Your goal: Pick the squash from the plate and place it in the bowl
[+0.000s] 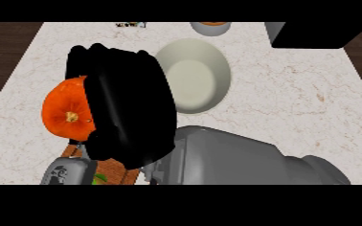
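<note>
The orange squash point(65, 112), round with a pale stem spot, shows at the left, raised close to the view. My right hand point(130, 105) is curled round its right side and hides that half; its grey forearm point(233, 158) comes in from the lower right. The hand and squash sit just left of the pale cream bowl point(194, 76), which stands with nothing in it on the counter. A brown sliver of the plate point(113, 166) peeks out beneath the hand. Of my left arm only a grey piece point(67, 172) shows at the lower left; its hand is hidden.
A small grey bowl point(210, 27) holding something orange stands at the back edge. A black block point(311, 34) fills the back right corner. A tiny item point(130, 25) lies at the back left. Something green point(99, 177) lies by the plate.
</note>
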Robot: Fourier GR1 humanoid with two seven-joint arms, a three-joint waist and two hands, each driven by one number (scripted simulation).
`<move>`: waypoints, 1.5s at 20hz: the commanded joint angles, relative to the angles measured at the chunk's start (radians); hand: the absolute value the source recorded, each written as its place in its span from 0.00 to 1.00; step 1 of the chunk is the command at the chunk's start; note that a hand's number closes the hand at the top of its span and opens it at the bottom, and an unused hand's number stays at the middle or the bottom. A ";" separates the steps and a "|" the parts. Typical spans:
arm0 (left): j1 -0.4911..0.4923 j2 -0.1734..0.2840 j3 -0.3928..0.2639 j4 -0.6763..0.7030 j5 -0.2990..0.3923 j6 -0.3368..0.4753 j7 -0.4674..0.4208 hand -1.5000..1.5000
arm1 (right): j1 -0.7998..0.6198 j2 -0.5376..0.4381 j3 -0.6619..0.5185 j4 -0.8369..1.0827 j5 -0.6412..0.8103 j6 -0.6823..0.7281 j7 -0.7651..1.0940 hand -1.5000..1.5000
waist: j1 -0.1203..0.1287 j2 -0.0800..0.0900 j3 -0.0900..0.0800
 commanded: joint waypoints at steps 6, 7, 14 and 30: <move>-0.033 -0.019 0.001 0.019 -0.028 0.030 -0.007 0.50 | -0.003 -0.036 -0.106 0.295 0.061 0.053 -0.189 1.00 | -0.004 0.001 0.001; -0.001 0.000 0.008 0.016 0.010 -0.019 -0.006 0.50 | -0.010 -0.036 -0.143 0.372 0.051 0.018 -0.267 1.00 | 0.002 0.003 0.001; -0.003 -0.029 -0.003 0.012 -0.008 0.005 -0.015 0.50 | 0.052 -0.043 -0.207 0.569 0.103 -0.034 -0.466 1.00 | 0.002 0.003 0.001; 0.026 -0.018 -0.014 -0.047 -0.019 -0.005 0.028 0.50 | 0.146 0.018 -0.446 0.855 -0.170 0.071 -0.962 0.00 | 0.004 0.003 0.002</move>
